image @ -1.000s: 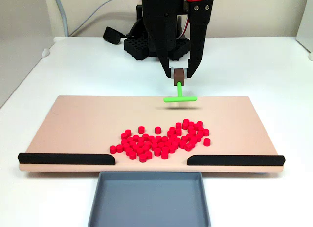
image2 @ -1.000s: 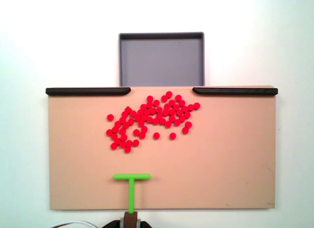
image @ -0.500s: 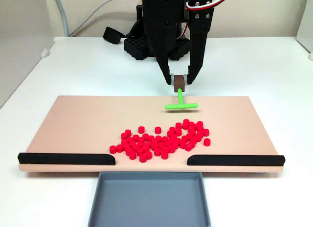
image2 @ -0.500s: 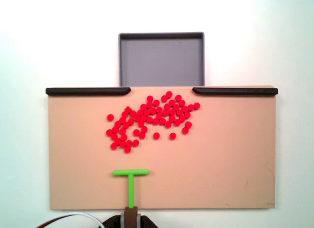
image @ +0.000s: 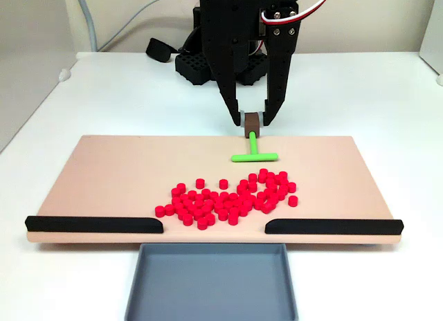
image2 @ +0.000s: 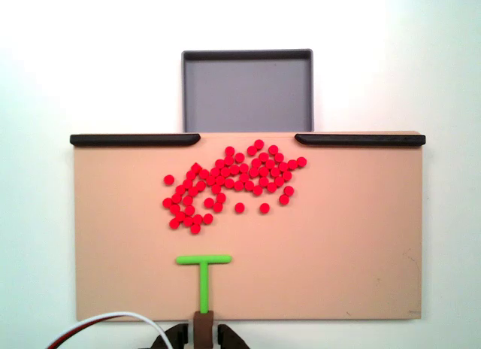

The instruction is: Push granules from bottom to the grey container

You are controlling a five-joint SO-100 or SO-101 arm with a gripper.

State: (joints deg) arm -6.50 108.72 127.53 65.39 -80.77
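Arm upright, gripper (image: 253, 120) pointing down, fingers clamped on green T-tool (image: 253, 149); stem runs toward granules (image: 228, 196), crossbar facing grey container (image: 211, 283).

the grey container (image: 211, 283) runs off the bottom edge; the gripper (image2: 201, 335) is perhaps half cut off.

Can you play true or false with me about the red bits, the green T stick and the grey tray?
1. The grey container is empty. True.
2. The pincer holds the green T-shaped tool. True.
3. The tool touches the granules. False: bare board lies between them.
4. The granules are blue. False: they are red.
5. The gap between the black strips faces the container. True.
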